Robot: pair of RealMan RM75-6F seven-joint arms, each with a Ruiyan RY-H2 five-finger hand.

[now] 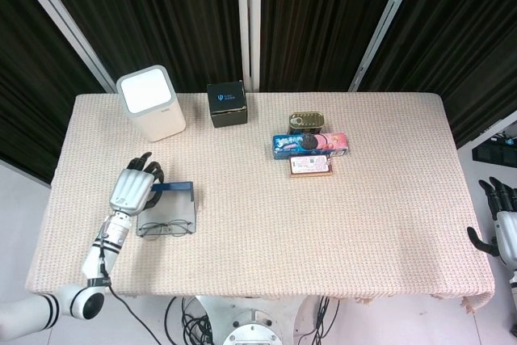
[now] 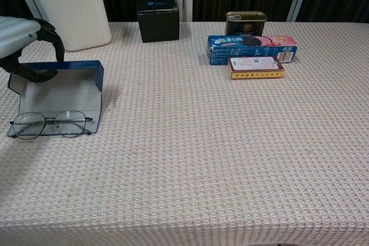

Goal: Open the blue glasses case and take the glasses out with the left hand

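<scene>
While my left hand curls its fingers on the blue glasses case, the glasses lie on its flap

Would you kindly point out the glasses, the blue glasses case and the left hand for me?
glasses (image 2: pixel 51 124): chest view, on the bridge between the lenses.
blue glasses case (image 2: pixel 60 87): chest view, on its grey inner lining.
left hand (image 1: pixel 132 188): head view, on the back of the hand.

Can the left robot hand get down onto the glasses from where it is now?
Probably yes. The left robot hand sits at the blue case's far edge, and the glasses lie uncovered on the open flap's near edge.
</scene>
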